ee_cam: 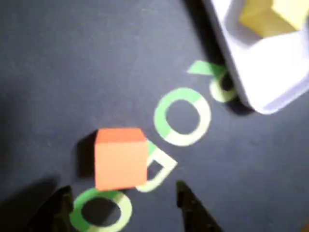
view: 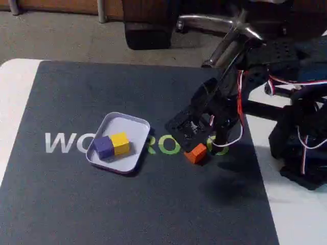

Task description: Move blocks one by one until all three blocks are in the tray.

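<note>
A dark lettered mat (view: 127, 204) on the white table (view: 15, 81) carries the tray (view: 134, 122) and orange block (view: 196, 153).

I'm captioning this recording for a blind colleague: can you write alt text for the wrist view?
An orange block sits on a dark mat with green lettering, just ahead of the open hand. At upper right is a corner of the pale tray, with a yellow block inside.

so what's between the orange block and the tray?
Nothing solid: in the wrist view only dark mat with green letters separates the orange block from the tray.
</note>
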You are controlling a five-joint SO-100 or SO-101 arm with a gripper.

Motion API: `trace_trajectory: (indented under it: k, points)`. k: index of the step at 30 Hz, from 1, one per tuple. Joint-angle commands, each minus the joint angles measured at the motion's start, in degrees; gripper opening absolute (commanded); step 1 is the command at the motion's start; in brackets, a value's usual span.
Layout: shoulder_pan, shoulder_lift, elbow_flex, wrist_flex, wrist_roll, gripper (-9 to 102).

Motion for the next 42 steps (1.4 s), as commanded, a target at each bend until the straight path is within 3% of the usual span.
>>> trace_trajectory:
  k: [1, 20, 29, 35, 42]
  points:
    - [-0.6, -0.7, -2.5, -1.1, 0.3, 24]
    - [-1.7, -7.3, -3.2, -5.6, 1.2, 17]
    - [-1.8, -11.9, -6.4, -5.7, 3.0, -5]
    - [-2.4, -12.6, -8.3, -5.4, 8.4, -8]
    - [-5.4, -14.7, -15.1, -3.7, 27.8, -8]
